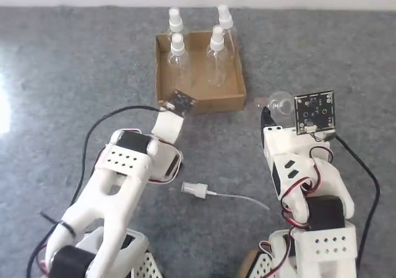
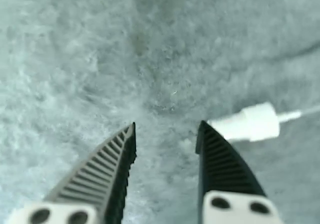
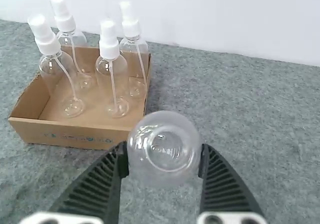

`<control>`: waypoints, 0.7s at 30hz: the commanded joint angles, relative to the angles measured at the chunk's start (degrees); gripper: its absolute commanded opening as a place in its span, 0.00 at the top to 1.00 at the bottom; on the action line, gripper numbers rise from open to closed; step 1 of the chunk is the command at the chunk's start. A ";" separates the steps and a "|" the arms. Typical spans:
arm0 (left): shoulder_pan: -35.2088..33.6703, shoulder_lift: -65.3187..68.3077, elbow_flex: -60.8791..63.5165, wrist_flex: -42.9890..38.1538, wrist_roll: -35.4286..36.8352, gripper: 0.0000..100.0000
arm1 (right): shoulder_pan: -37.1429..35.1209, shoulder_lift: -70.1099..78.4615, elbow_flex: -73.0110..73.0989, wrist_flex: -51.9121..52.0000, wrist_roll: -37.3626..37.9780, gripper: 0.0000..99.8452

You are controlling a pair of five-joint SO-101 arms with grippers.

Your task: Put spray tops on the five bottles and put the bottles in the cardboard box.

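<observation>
Four clear bottles (image 1: 216, 46) with white spray tops stand upright in the cardboard box (image 1: 204, 102) at the back of the table, the same bottles (image 3: 111, 64) and box (image 3: 70, 133) appearing in the right wrist view. My right gripper (image 3: 161, 156) is shut on a fifth clear bottle (image 3: 162, 145) with no top, held off the table just right of the box (image 1: 279, 103). A loose white spray top (image 1: 195, 189) with its long tube lies on the grey mat between the arms. My left gripper (image 2: 166, 128) hangs open over the mat, the spray top (image 2: 250, 124) just outside one finger.
Grey carpet-like mat (image 1: 62, 73) covers the table. A black cable (image 1: 117, 114) loops beside the left arm, another (image 1: 365, 173) beside the right arm. A white wall (image 3: 225, 14) stands behind the box.
</observation>
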State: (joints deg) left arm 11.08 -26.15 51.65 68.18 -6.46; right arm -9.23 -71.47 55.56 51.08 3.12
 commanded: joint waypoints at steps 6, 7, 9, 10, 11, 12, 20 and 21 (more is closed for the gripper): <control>0.18 -0.26 -3.65 0.09 21.19 0.91 | 1.01 -1.10 -0.62 -1.45 -0.70 0.93; 0.26 -0.26 -3.65 0.09 22.59 0.92 | 1.01 -1.10 -0.62 -1.45 -0.70 0.93; 1.49 -0.26 -4.00 0.35 25.41 0.93 | 1.01 -1.10 -0.62 -1.45 -0.70 0.93; 2.20 -0.26 -4.18 0.44 26.81 0.94 | 1.01 -1.10 -0.62 -1.45 -0.70 0.93; 2.81 -0.26 -4.18 0.44 28.31 0.95 | 1.01 -1.10 -0.62 -1.45 -0.70 0.93; 3.52 -0.26 -4.18 0.26 29.98 0.96 | 1.01 -1.10 -0.62 -1.45 -0.70 0.93; 9.93 -0.26 -4.70 5.27 45.71 0.99 | 1.01 -1.10 -0.62 -1.45 -0.62 0.93; 10.55 -0.26 -5.14 6.15 46.77 0.98 | 1.01 -1.10 -0.62 -1.45 -0.62 0.93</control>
State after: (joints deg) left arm 19.16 -26.15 50.59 71.16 34.15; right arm -9.23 -71.47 55.56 51.08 3.12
